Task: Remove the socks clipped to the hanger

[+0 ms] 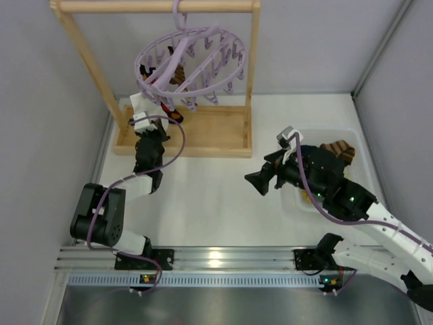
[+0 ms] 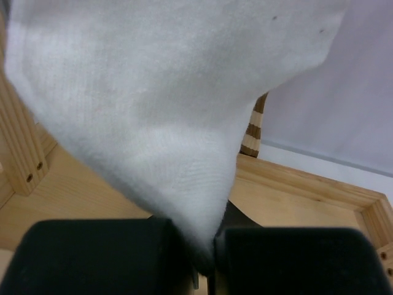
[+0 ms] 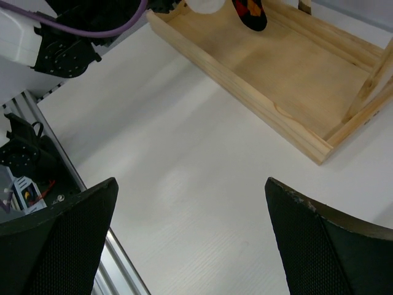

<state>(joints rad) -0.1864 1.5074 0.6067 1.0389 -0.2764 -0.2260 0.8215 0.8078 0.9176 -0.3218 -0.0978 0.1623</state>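
Note:
The lilac hanger [image 1: 191, 62] hangs by its hook from the wooden rack's top bar. A white sock [image 1: 139, 105] hangs from its left side; in the left wrist view this sock [image 2: 153, 104] fills most of the frame. My left gripper [image 1: 143, 122] is shut on the sock's lower tip [image 2: 206, 249]. A black argyle sock [image 1: 173, 114] and a brown-and-cream striped sock [image 1: 178, 74] also hang from the hanger. The striped one shows behind the white sock [image 2: 252, 132]. My right gripper [image 1: 260, 183] is open and empty over the table [image 3: 190, 184].
The wooden rack [image 1: 183, 132] has a tray-like base and two uprights. A clear bin [image 1: 362, 139] at the right holds a brown striped sock [image 1: 338, 150] under my right arm. The rack's base [image 3: 276, 74] and the argyle sock's toe [image 3: 250, 12] show in the right wrist view.

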